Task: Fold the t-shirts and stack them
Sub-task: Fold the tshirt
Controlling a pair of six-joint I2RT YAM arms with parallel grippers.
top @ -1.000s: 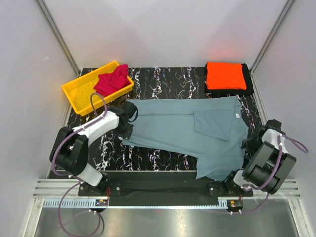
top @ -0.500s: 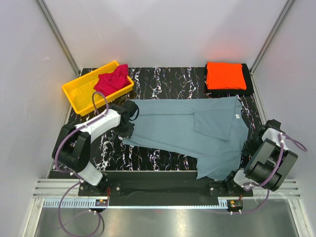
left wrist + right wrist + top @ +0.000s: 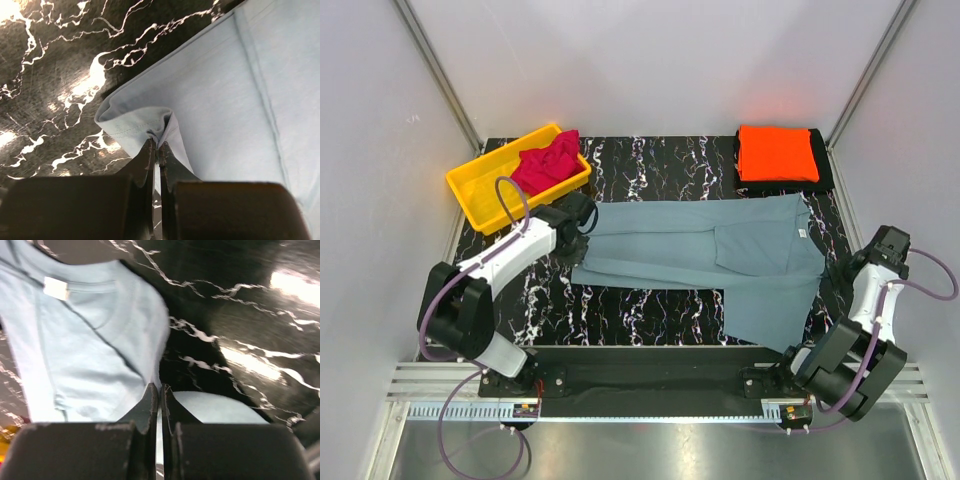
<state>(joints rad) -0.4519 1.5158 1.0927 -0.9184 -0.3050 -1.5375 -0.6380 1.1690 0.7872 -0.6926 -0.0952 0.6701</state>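
A dusty grey-blue t-shirt [image 3: 700,245] lies spread lengthwise across the black marbled table, neck label [image 3: 55,287] to the right. My left gripper [image 3: 582,222] is at its left end, shut on a bunched fold of the hem [image 3: 159,146]. My right gripper [image 3: 830,285] is at the shirt's right edge, shut on the cloth [image 3: 160,387], which rises into the jaws. A folded bright orange t-shirt [image 3: 776,152] sits at the back right. A crumpled crimson t-shirt [image 3: 545,162] lies in the yellow bin [image 3: 470,195].
The yellow bin stands at the back left, just beyond my left arm. The orange shirt rests on a black pad [image 3: 823,160]. Grey walls close in the table on three sides; the arm bases and a rail run along the near edge.
My right gripper has shut on the shirt's right edge and its wrist has risen. The left gripper moved away from the near edge, and the shirt's near side has drawn in and straightened.
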